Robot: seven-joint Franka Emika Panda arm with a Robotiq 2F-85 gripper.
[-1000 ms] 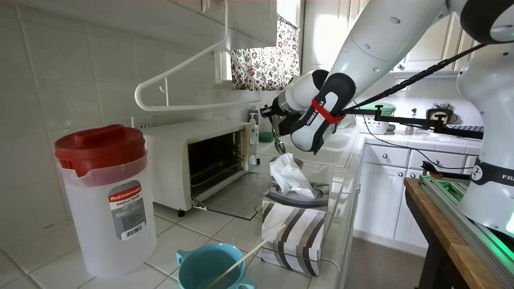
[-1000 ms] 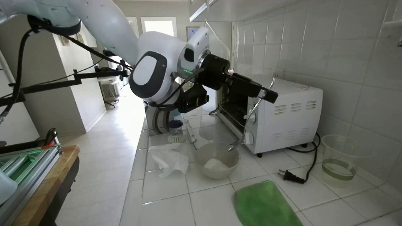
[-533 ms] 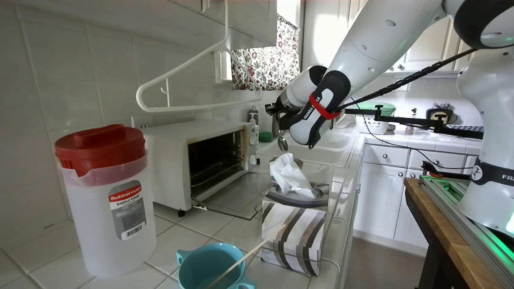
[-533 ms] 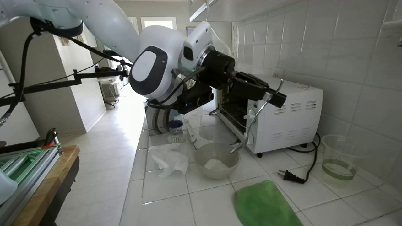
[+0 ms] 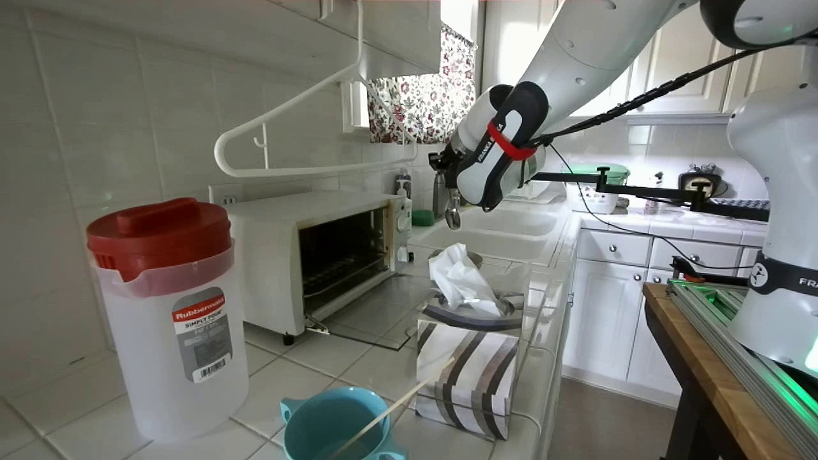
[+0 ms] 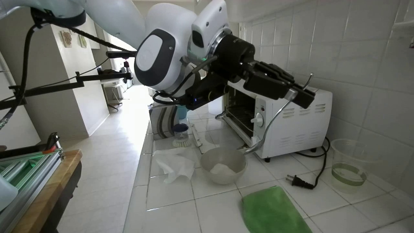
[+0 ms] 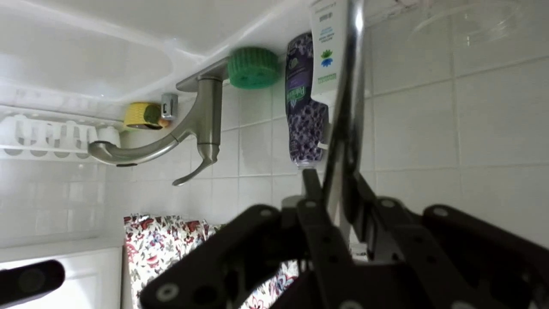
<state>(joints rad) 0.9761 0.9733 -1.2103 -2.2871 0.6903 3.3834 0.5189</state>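
Counter [image 6: 171, 218]: glossy white tile.
My gripper [image 6: 299, 94]: clamped on the spoon [image 5: 453, 216].
Spoon: shiny metal, handle between jaws, oval head lowest.
Bowl [image 6: 220, 178]: round, smooth, left of spoon in an exterior view.

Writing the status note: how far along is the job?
Done: the pickup, it seems; the gripper is shut on the spoon, clear of the counter. In hand: the spoon, held in the air, apart from the bowl. Left, probably: setting it down and letting go, since only the gripper supports it.
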